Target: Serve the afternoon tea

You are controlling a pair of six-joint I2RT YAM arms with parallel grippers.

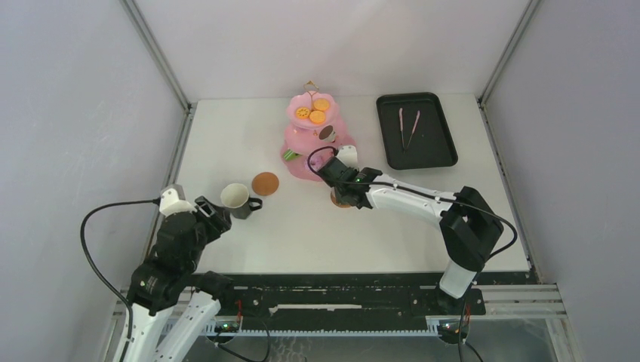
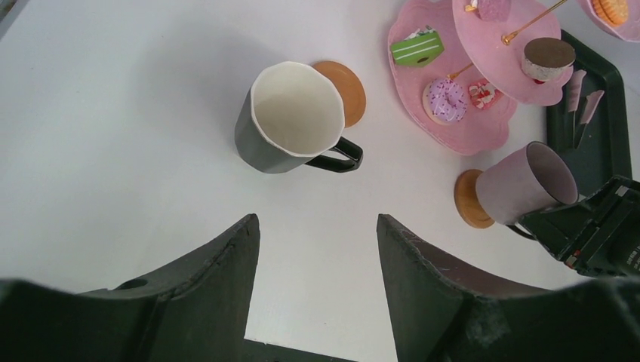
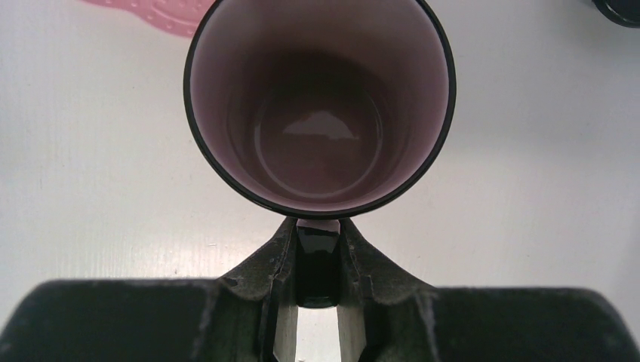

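Just in front of the cake stand (image 2: 404, 83), the right end effector (image 3: 318, 234) was clamped on the handle of the pink-lined mug (image 3: 317, 113), which sat at a brown coaster (image 2: 468, 202). Farther left of the stand, the left end effector (image 2: 317, 220) stood apart near the white-lined mug (image 2: 290, 117), beside the second coaster (image 2: 346, 87)

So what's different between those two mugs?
The white-lined mug stands free on the table; the mauve-lined mug is gripped by its handle in the right gripper. The white-lined one sits beside a coaster; the mauve-lined one's base meets the other coaster. The white-lined one is dark grey outside, the other light mauve; both are empty.
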